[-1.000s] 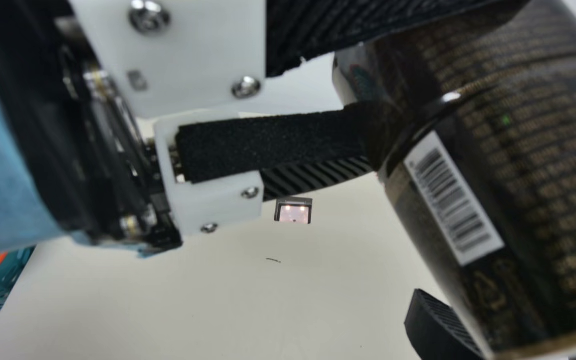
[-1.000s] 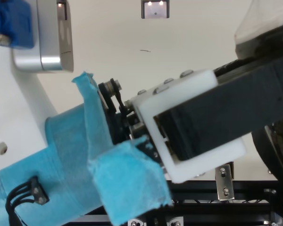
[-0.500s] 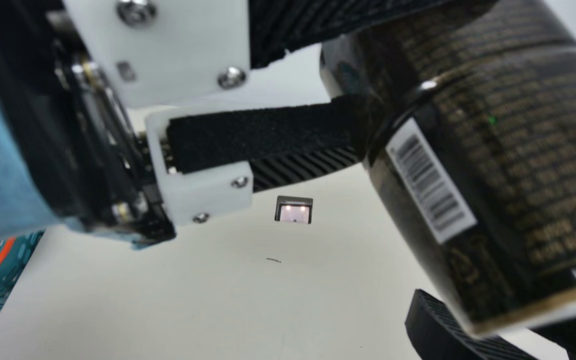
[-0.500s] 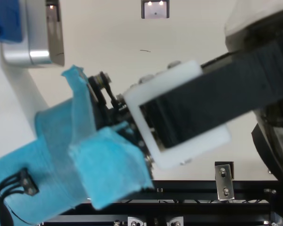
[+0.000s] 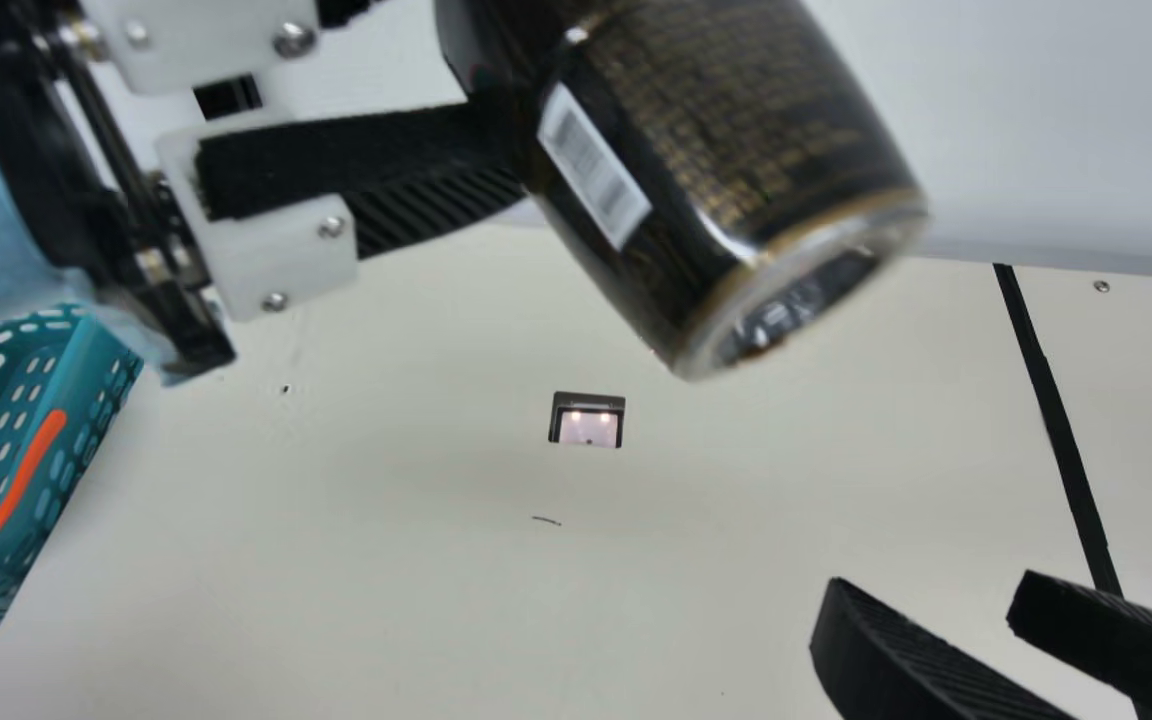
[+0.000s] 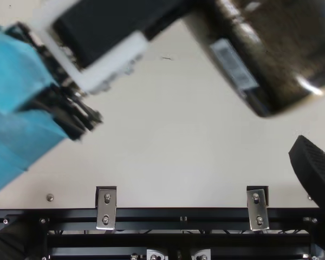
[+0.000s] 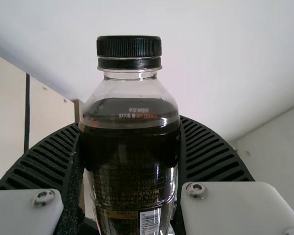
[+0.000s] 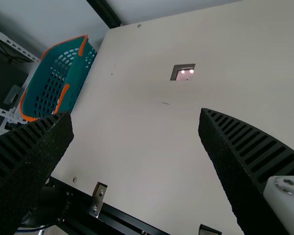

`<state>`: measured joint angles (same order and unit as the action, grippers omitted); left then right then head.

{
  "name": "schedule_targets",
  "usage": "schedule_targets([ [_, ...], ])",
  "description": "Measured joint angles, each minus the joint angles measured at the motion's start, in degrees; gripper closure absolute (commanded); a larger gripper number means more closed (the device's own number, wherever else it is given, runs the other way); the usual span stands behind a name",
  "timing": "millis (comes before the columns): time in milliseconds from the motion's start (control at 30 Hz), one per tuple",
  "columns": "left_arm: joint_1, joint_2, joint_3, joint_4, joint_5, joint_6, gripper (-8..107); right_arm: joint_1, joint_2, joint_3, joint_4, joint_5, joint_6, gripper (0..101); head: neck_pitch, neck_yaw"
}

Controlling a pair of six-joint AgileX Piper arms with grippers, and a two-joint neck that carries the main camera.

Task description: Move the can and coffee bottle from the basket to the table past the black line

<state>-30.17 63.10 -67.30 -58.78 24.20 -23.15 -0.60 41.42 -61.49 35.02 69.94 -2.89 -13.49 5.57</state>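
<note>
Nearest in the main view, from the middle out towards 12 and 1 o'clock, is the coffee bottle (image 5: 726,130), held in the air. The left gripper (image 7: 130,125) has its jaws closed around its body, one on each side; in the left wrist view the cap (image 7: 129,51) points to 12 o'clock. The bottle leans, its base (image 5: 801,290) turned to about 4 o'clock in the main view.

At 4 to 5 o'clock is the right gripper (image 5: 928,605), jaws wide apart with nothing between them.

Beyond lies the counter (image 5: 386,600), with the black line (image 5: 1056,400) running down it at 3 o'clock. The basket (image 5: 76,370) sits at 9 o'clock. Where the can is, I cannot tell.

The step in hand looks to be carrying the bottle towards the basket's side. Next it should go on towards 9 o'clock, still leaning and held by the left gripper.
</note>
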Motion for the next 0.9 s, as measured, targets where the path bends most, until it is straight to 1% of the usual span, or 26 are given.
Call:
schedule_targets([
  [167,3.82,-1.28,1.9,1.66,1.21,1.12,89,0.0,0.0,0.0,0.0,0.0,0.0,0,0.0,0.0],
  [367,8.79,-2.73,5.36,-1.3,3.05,6.31,89,0.0,0.0,0.0,0.0,0.0,0.0,0,0.0,0.0],
  [500,12.1,-3.42,8.36,-5.73,5.18,11.49,89,0.0,0.0,0.0,0.0,0.0,0.0,0,0.0,0.0],
  [633,15.18,-3.53,12.01,-12.2,7.72,17.76,89,0.0,0.0,0.0,0.0,0.0,0.0,0,0.0,0.0],
  [900,22.14,-1.17,21.54,-25.77,14.98,30.84,89,0.0,0.0,0.0,0.0,0.0,0.0,0,0.0,0.0],
])
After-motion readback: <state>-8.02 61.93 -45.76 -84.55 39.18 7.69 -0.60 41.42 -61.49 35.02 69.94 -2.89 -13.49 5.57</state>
